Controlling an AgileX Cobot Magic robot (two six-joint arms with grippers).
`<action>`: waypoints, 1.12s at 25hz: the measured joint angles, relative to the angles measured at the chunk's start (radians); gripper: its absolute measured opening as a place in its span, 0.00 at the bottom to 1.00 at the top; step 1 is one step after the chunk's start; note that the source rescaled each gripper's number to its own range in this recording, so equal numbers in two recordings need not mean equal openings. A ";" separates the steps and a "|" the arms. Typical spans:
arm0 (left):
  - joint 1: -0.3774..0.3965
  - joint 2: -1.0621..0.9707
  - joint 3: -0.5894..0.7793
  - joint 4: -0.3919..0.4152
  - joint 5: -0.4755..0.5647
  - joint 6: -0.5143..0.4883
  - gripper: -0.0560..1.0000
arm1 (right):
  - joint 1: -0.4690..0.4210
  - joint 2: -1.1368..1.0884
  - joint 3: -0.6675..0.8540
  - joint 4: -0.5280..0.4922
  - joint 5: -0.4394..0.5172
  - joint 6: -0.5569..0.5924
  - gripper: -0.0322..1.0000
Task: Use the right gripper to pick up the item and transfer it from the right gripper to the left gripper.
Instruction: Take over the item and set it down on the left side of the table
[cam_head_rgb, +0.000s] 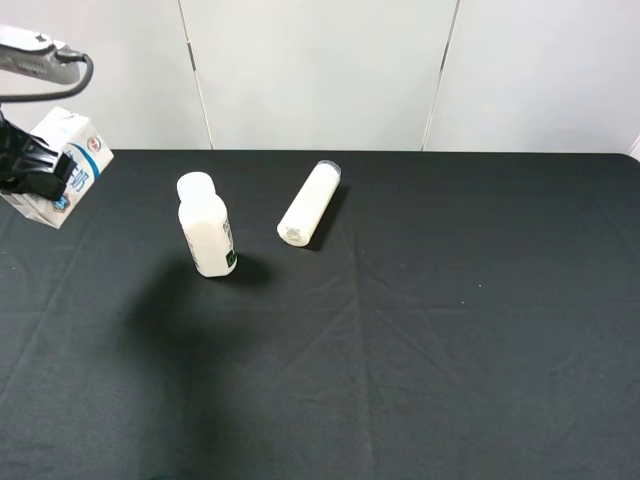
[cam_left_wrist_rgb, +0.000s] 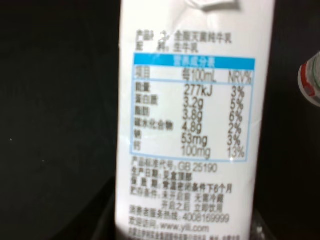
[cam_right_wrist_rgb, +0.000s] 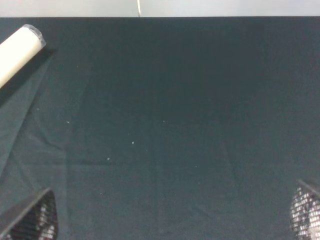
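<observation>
Your left gripper (cam_head_rgb: 35, 168) sits at the far left edge of the exterior high view, fingers clamped shut across the drink carton (cam_head_rgb: 72, 160). The carton is tilted, its top leaning toward the back wall, with blue print on the side facing the camera. Its lower corner overlaps the rear left edge of the black worktop (cam_head_rgb: 450, 330); you cannot tell from this angle whether it touches the cloth. A loose black cable curves above the gripper. In the left wrist view the carton (cam_left_wrist_rgb: 195, 125) fills the middle of the picture, nutrition table and grey text panel facing the lens, very close; the fingers themselves are not clear there. On the cloth, a white capped bottle (cam_head_rgb: 205, 225) stands left of centre. A white cylindrical tube (cam_head_rgb: 308, 205) lies on its side just to the right of it, apart from it and angled toward the back. Both are well apart from the carton. Your right gripper (cam_right_wrist_rgb: 170, 220) is outside the exterior high view. Its wrist view shows the fingers (cam_right_wrist_rgb: 35, 220) only as dark tips at opposite corners, spread wide, with bare cloth between them and nothing held. The end of the tube (cam_right_wrist_rgb: 17, 52) shows at the edge of that view, well away from the fingers.
</observation>
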 joint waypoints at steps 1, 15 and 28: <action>0.000 0.000 0.007 0.000 -0.007 0.000 0.05 | 0.000 0.000 0.000 0.000 0.000 0.000 1.00; 0.000 0.071 0.092 0.000 -0.109 -0.053 0.05 | 0.000 0.000 0.000 0.000 0.000 0.000 1.00; 0.000 0.301 0.092 -0.007 -0.282 -0.085 0.05 | 0.000 0.000 0.000 0.000 0.000 0.000 1.00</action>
